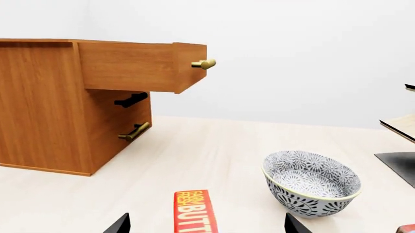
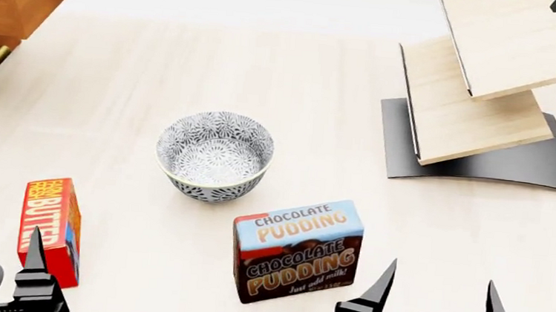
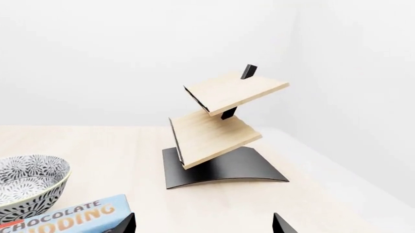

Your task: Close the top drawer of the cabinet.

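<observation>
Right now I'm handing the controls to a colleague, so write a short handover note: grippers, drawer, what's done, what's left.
Left gripper: open, empty, low near the butter box.
Right gripper: open, empty, beside the chocolate pudding box.
The top drawer sticks out of the cabinet, its brass handle untouched; the cabinet stands at the table's far left.
Done: nothing yet.
Left: bring the left gripper past the bowl to the drawer front and push it shut.
</observation>
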Controlling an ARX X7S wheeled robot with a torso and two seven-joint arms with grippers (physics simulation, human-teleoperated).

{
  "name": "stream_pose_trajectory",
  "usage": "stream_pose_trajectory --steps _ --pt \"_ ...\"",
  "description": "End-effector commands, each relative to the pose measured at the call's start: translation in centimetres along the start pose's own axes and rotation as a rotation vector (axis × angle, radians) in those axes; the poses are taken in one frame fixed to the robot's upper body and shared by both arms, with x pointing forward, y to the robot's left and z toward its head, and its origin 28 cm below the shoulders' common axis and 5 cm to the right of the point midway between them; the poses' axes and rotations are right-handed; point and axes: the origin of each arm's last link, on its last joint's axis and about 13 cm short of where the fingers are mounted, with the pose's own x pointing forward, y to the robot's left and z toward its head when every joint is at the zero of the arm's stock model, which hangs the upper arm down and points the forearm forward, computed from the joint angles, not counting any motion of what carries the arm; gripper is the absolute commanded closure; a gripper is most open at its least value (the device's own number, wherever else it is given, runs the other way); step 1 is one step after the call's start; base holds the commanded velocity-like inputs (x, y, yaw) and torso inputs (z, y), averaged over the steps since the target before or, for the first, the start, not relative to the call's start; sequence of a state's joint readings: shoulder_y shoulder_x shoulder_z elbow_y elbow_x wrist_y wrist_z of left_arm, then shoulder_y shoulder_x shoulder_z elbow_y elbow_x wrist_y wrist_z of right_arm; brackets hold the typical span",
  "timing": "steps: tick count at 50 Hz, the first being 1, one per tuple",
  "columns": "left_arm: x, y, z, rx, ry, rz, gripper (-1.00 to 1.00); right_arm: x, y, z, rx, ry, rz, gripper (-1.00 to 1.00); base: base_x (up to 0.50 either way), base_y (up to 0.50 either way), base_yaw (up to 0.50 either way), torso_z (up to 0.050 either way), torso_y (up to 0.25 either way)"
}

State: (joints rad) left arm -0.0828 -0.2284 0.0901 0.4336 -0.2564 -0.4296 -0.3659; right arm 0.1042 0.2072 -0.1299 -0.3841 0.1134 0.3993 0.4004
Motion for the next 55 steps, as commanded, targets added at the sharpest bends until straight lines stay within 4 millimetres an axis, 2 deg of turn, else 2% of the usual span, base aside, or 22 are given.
stream_pose_trajectory --steps 1,11,55 --pt "0.12 0.00 -0.05 0.004 0.001 -0.001 -1.00 0.11 0.18 -0.20 -0.017 -0.003 0.006 -1.00 0.00 0.00 0.00 0.000 0.000" --pt "0.16 -0.12 -0.06 0.004 0.001 -0.008 -1.00 0.30 0.28 -0.38 -0.034 0.009 0.006 -1.00 0.13 0.00 0.00 0.000 0.000" --pt "0.09 -0.06 -0.38 0.007 0.007 -0.011 -1.00 0.24 0.34 -0.59 -0.042 0.014 0.003 -1.00 0.49 0.00 0.00 0.000 0.000"
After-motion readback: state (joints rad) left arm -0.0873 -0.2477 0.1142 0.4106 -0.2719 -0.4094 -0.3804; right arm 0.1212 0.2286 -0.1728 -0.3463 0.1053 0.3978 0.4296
